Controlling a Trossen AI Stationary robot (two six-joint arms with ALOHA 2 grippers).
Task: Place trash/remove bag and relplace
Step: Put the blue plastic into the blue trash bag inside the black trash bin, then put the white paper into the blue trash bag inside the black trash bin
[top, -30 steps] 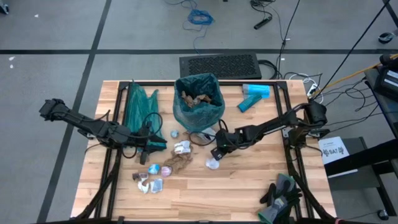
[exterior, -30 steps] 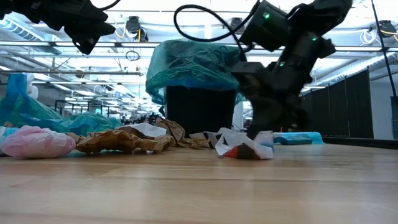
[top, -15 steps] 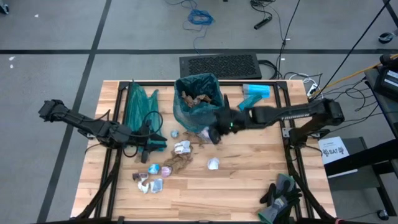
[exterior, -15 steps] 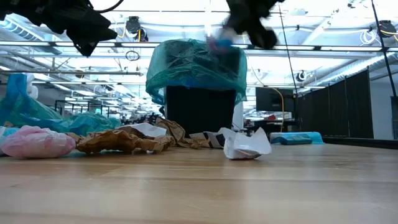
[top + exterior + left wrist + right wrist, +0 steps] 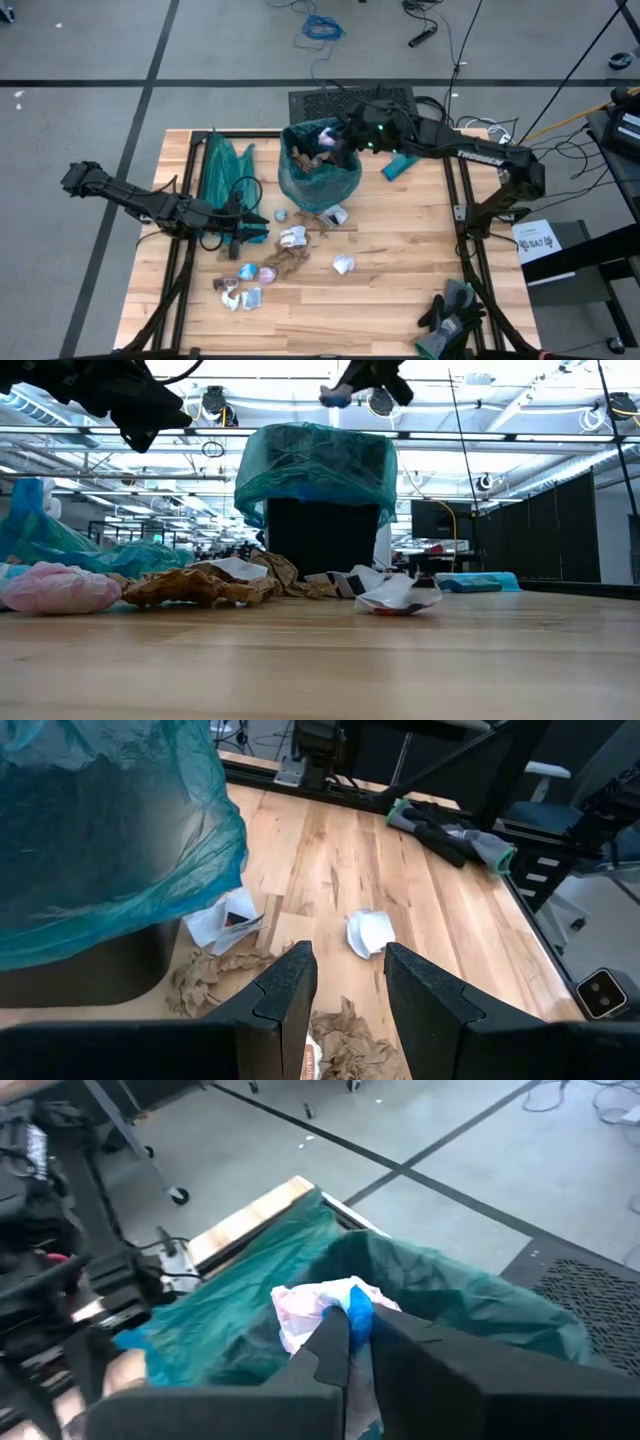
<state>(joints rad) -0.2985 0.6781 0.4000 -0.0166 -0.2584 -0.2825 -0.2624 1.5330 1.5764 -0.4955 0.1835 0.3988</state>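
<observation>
At the left of the high view I see my left pincer (image 5: 243,232) well above the worktop (image 5: 400,290), just left of the scattered trash (image 5: 285,262). Its wrist view shows the fingers (image 5: 284,995) apart with a clear gap, gripping nothing, above a crumpled brown paper (image 5: 345,1042) and pointing toward a white wrapper (image 5: 369,932). A pink wrapper (image 5: 60,588) lies at the left of the low view, beside brown paper (image 5: 195,586).

At the upper middle stands the bin (image 5: 320,165) lined with a teal bag (image 5: 300,185), brown scraps already inside it. More scraps lie on the worktop below it, from lower left to centre.

My right pincer (image 5: 345,137) hangs above the bin's opening. Its fingers (image 5: 330,1342) are pressed together on a crumpled white, pink and blue wrapper (image 5: 320,1308), held over the bag's rim. A light-blue pack (image 5: 408,153) lies right of the bin, and dark gloves (image 5: 452,310) sit at lower right.
</observation>
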